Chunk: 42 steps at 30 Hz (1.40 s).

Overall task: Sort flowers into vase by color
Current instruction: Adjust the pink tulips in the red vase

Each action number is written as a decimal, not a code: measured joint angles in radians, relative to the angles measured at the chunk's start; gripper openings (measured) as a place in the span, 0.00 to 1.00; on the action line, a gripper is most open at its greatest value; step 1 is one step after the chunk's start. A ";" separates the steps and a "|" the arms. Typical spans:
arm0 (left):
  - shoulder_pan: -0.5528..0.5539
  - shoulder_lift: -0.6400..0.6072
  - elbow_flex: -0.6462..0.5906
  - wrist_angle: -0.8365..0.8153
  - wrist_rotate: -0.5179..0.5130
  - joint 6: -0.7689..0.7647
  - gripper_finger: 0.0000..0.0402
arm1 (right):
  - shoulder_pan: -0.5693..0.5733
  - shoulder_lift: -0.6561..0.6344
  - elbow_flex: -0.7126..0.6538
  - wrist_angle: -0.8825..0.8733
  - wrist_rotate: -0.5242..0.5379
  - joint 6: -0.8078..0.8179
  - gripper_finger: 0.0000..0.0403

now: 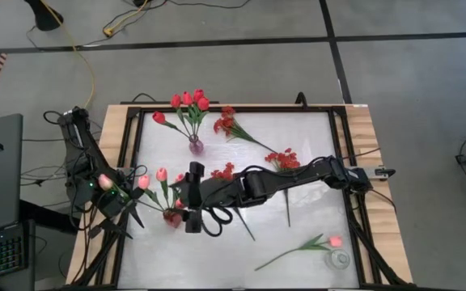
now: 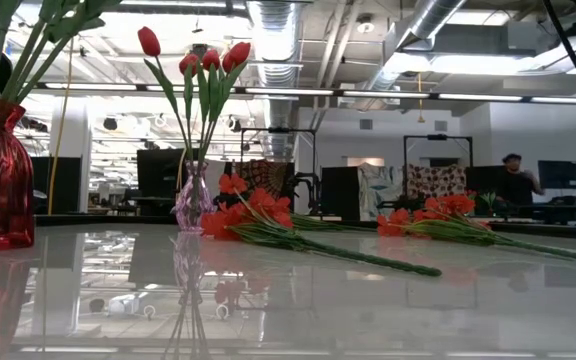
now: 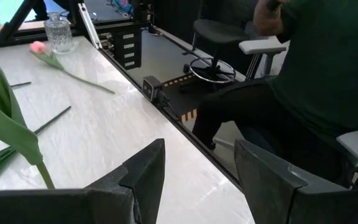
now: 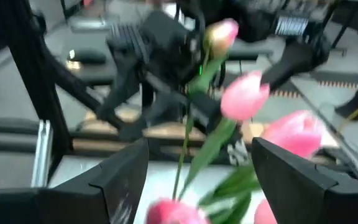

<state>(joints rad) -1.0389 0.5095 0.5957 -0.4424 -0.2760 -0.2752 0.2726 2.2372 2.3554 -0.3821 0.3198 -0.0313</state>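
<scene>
On the white tabletop (image 1: 233, 250), sorting looks a little past halfway. At the far side, a small pinkish glass vase (image 1: 195, 146) already holds the red tulips (image 1: 189, 100). Toward the left edge, a red vase (image 1: 172, 217) holds several pink tulips (image 1: 150, 179), upright and fanned out.

Unsorted stems lie flat: one spray of small red blossoms (image 1: 226, 123) just right of the far vase, a second red spray (image 1: 281, 158) toward the right, a third (image 1: 223, 171) partly hidden under the right arm, and a single pink tulip (image 1: 330, 241) at the near right beside an empty clear glass jar (image 1: 340, 259).

Reaching across from the right, the right gripper (image 1: 192, 198) hovers just beside the pink tulips, its jaws spread wide and holding nothing. The left gripper (image 1: 128, 212) sits at the left edge near the red vase; its jaws stand apart, also empty.

By my judgement, the loose pink tulip belongs with its fellows, and the red sprays still need a vase.
</scene>
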 joint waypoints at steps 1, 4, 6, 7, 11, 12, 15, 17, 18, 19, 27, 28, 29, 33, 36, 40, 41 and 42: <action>0.000 0.000 0.000 0.000 0.000 0.000 0.45 | 0.000 -0.001 0.001 0.016 0.007 -0.007 0.77; 0.000 0.000 0.000 0.000 0.000 0.000 0.45 | 0.000 -0.006 -0.001 0.073 0.059 -0.064 0.77; 0.000 0.000 0.000 0.000 0.000 -0.001 0.45 | 0.000 -0.013 0.000 0.097 0.101 -0.091 0.77; 0.000 0.000 0.000 0.000 0.000 -0.001 0.45 | 0.001 -0.023 0.000 0.098 0.125 -0.099 0.77; 0.000 0.000 0.000 -0.001 0.002 -0.001 0.45 | 0.033 -0.051 0.000 0.065 0.161 -0.106 0.77; 0.000 0.000 0.000 -0.001 0.004 0.001 0.45 | 0.049 -0.052 0.000 0.045 0.161 -0.097 0.77; 0.000 0.000 0.000 -0.001 0.007 0.006 0.45 | 0.111 -0.049 0.000 -0.043 0.154 -0.049 0.77; 0.000 0.000 0.000 0.000 0.007 0.007 0.45 | 0.153 -0.030 0.000 -0.078 0.154 -0.003 0.77; 0.000 0.000 0.000 -0.001 0.007 0.008 0.45 | 0.172 -0.020 0.000 -0.087 0.156 0.018 0.77; 0.000 0.000 0.000 -0.001 0.007 0.008 0.45 | 0.193 -0.005 0.000 -0.087 0.159 0.034 0.77; 0.000 0.000 0.000 0.000 0.006 0.006 0.45 | 0.275 0.184 0.000 0.149 0.138 -0.062 0.77; 0.000 0.000 0.000 0.000 0.005 0.005 0.45 | 0.273 0.216 0.000 0.209 0.134 -0.103 0.77; 0.000 0.000 0.000 0.001 0.002 0.003 0.45 | 0.266 0.247 0.000 0.273 0.123 -0.146 0.77; 0.000 0.000 0.000 0.014 -0.007 -0.014 0.45 | 0.226 0.372 -0.003 0.569 0.004 -0.194 0.77; 0.000 0.000 0.000 0.017 -0.033 -0.033 0.45 | 0.189 0.421 -0.003 0.723 -0.091 -0.181 0.77; 0.000 0.000 0.000 0.017 -0.068 -0.078 0.45 | 0.146 0.435 -0.002 0.734 0.008 -0.207 0.77; 0.000 0.000 0.000 0.017 -0.071 -0.081 0.45 | 0.139 0.435 -0.002 0.720 0.060 -0.210 0.77; 0.000 0.000 0.000 0.017 -0.071 -0.081 0.45 | 0.131 0.435 -0.002 0.714 0.114 -0.208 0.77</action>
<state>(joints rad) -1.0389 0.5095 0.5957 -0.4252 -0.3470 -0.3565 0.4036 2.6724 2.3539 0.3314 0.4340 -0.2397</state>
